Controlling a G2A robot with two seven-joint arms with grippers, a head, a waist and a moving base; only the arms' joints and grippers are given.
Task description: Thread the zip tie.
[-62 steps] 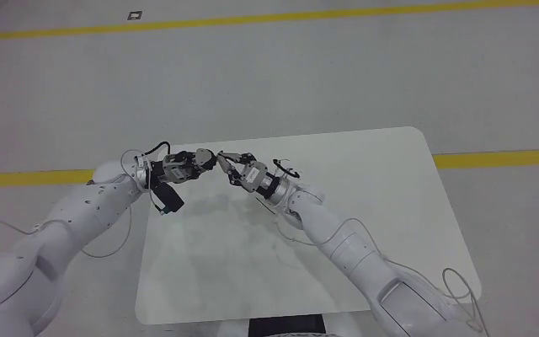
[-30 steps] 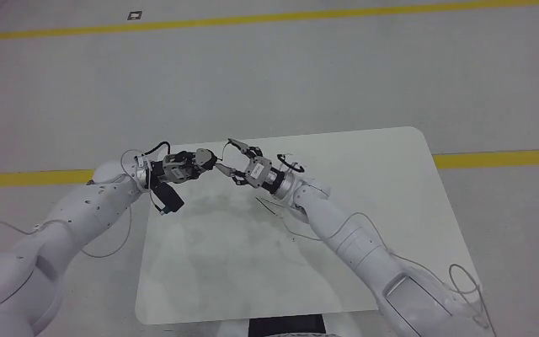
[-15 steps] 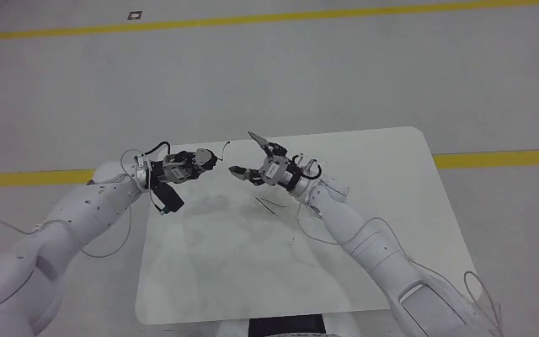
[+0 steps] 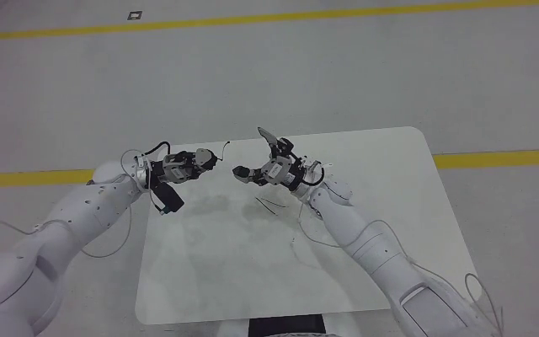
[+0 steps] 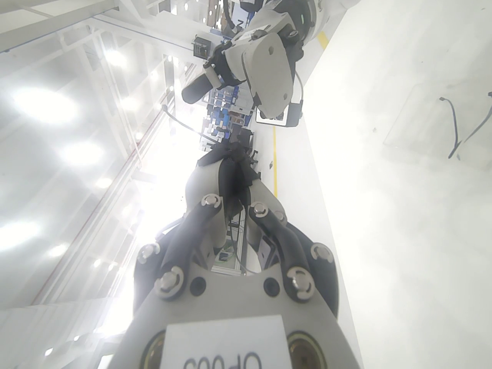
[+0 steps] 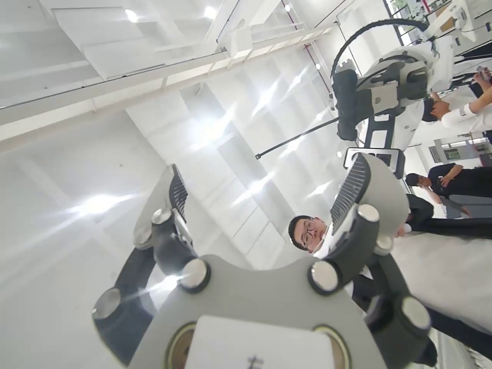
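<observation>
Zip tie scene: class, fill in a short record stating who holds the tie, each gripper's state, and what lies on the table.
zip tie: clamped in the left gripper, head end sticking out toward the right gripper
left gripper: shut on the zip tie, above the table
right gripper: open, empty, apart from the tie
table: white, spare ties lying beside the right arm

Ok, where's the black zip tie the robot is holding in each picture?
Top view: the zip tie pokes out of the left gripper, toward the open right gripper.
Left wrist view: the zip tie sticks out beyond the left gripper's own fingertips.
Right wrist view: the zip tie juts from the left gripper farther off.
Shared landmark: the left gripper clamping it.
</observation>
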